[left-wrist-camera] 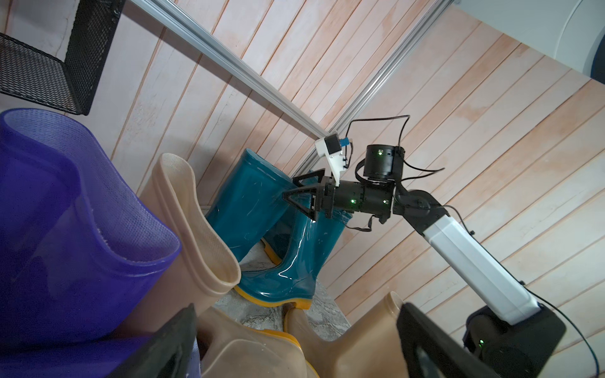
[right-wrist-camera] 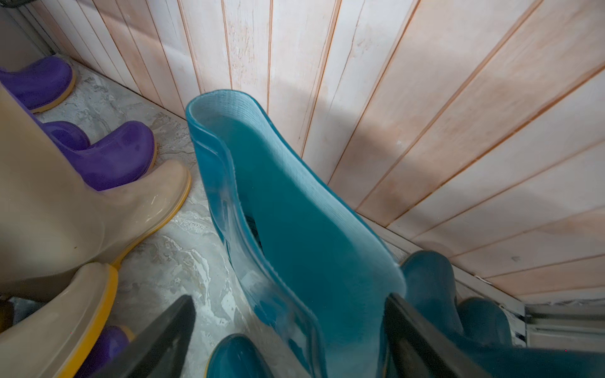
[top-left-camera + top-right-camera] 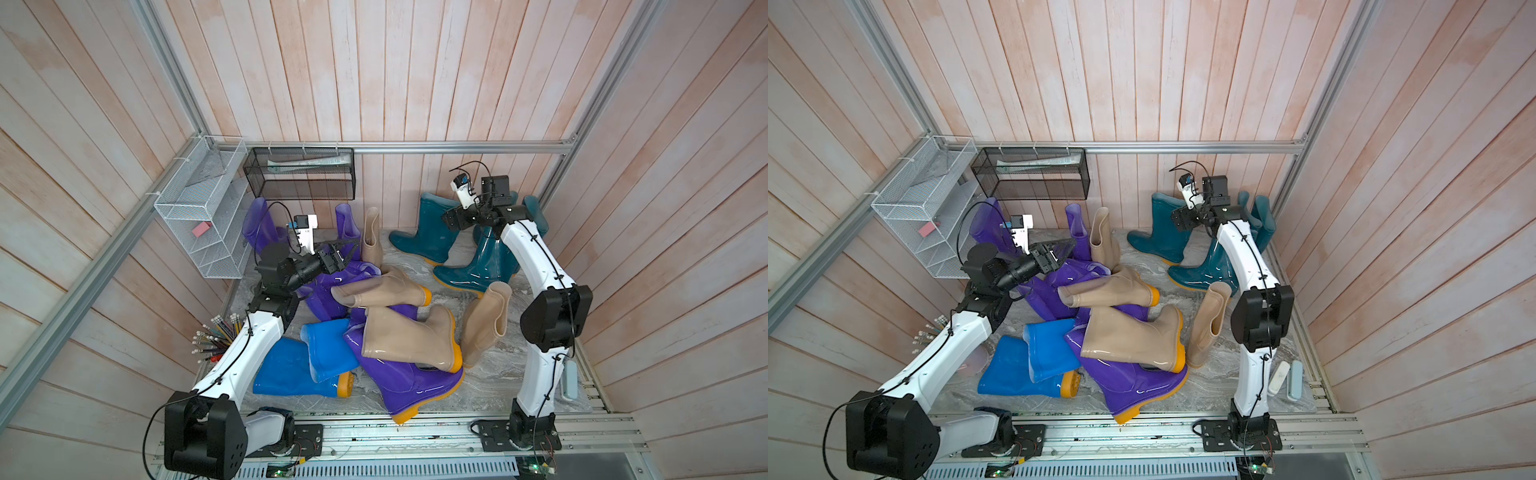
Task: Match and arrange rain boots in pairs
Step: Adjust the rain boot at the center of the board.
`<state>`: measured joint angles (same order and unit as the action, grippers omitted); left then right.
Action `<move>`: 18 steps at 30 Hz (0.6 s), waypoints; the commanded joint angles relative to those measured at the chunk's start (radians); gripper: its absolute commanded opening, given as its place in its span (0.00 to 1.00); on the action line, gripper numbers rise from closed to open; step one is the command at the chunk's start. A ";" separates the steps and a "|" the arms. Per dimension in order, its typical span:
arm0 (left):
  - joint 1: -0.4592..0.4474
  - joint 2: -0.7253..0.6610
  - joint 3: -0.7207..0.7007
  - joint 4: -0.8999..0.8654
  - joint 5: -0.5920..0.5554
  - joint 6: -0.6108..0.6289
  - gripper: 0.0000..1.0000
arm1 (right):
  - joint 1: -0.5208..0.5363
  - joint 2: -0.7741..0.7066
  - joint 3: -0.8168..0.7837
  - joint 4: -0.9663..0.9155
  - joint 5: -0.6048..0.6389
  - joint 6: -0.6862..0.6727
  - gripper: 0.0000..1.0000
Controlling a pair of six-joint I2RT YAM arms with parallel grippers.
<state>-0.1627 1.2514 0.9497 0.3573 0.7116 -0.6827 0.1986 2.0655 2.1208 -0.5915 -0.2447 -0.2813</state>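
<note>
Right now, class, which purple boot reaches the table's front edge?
The purple boot lying sideways under the big beige boot, its orange heel at the front edge. The other purple boots sit farther back.

Marbled grey tabletop [image 3: 494,376] carries upright teal boots [image 3: 432,232] and a purple, blue, beige boot heap [image 3: 395,345].

- The teal boots [image 3: 1160,235] stand at the back right of the tabletop [image 3: 1217,386], close to the wall [image 3: 1142,83].
- The right claw [image 3: 1181,219] hovers over them; its jaws are hard to make out from above.
- Several beige boots [image 3: 1133,338], purple boots [image 3: 1133,384] and blue boots [image 3: 1017,372] lie heaped in the middle.
- The left claw [image 3: 1068,248], jaws spread, hangs over the heap's back left.
- One beige boot [image 3: 1102,239] stands upright behind the heap.
</note>
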 commanded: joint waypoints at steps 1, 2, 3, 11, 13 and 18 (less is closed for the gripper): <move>0.003 0.006 -0.014 0.028 0.030 -0.004 0.98 | 0.002 0.051 0.057 -0.079 -0.040 -0.008 0.72; 0.003 0.006 -0.013 0.025 0.029 -0.002 0.98 | 0.001 0.060 0.072 -0.079 -0.040 0.003 0.58; 0.003 0.006 -0.014 0.023 0.027 0.001 0.98 | -0.001 0.063 0.080 -0.077 -0.041 0.010 0.42; 0.003 0.006 -0.012 0.022 0.029 0.003 0.98 | -0.040 0.008 0.037 0.102 0.034 0.157 0.00; 0.002 0.005 -0.012 0.022 0.029 0.003 0.98 | -0.050 0.008 0.050 0.128 0.094 0.204 0.00; 0.003 0.002 -0.012 0.021 0.028 0.002 0.98 | -0.059 0.086 0.217 0.045 0.221 0.267 0.00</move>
<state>-0.1627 1.2514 0.9497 0.3595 0.7265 -0.6827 0.1490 2.1338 2.2311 -0.5720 -0.1257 -0.0879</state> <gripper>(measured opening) 0.979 0.059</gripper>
